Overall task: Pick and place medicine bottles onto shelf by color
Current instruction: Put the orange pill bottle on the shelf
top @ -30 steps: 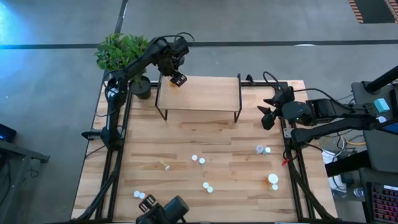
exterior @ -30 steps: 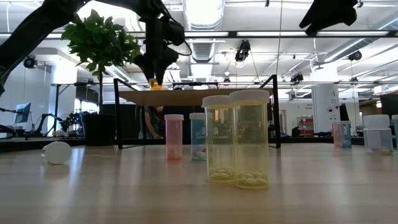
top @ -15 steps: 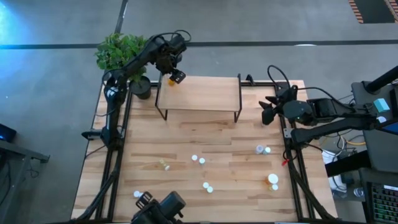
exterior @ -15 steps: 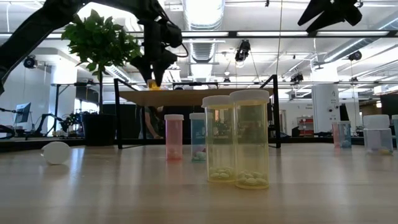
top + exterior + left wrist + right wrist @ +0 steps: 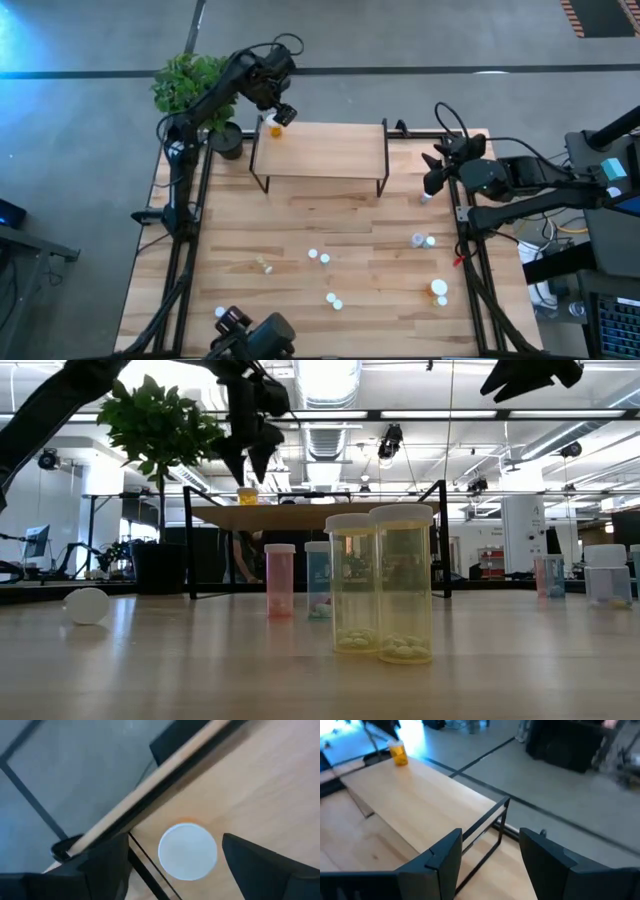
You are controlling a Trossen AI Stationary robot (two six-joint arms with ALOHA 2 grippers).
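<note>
An orange medicine bottle [image 5: 270,127] with a white cap [image 5: 187,851] stands upright on its base at the far left corner of the shelf [image 5: 320,152]. My left gripper [image 5: 284,113] hangs open just above it, its fingers apart on either side of the cap and clear of it; the low view shows the left gripper [image 5: 250,458] above the bottle [image 5: 247,495]. My right gripper [image 5: 436,172] waits open and empty over the table's right edge. Several more medicine bottles stand on the table, among them two yellow ones [image 5: 385,585].
A potted plant [image 5: 195,85] stands at the table's far left corner, close to my left arm. Loose bottles [image 5: 319,257] [image 5: 424,240] [image 5: 438,288] are scattered over the near half of the table. A capped bottle [image 5: 87,605] lies on its side at the near left.
My left gripper has opened and let go of the orange bottle, then risen above it toward the far edge. The bottle stays upright on the shelf's far left corner.
</note>
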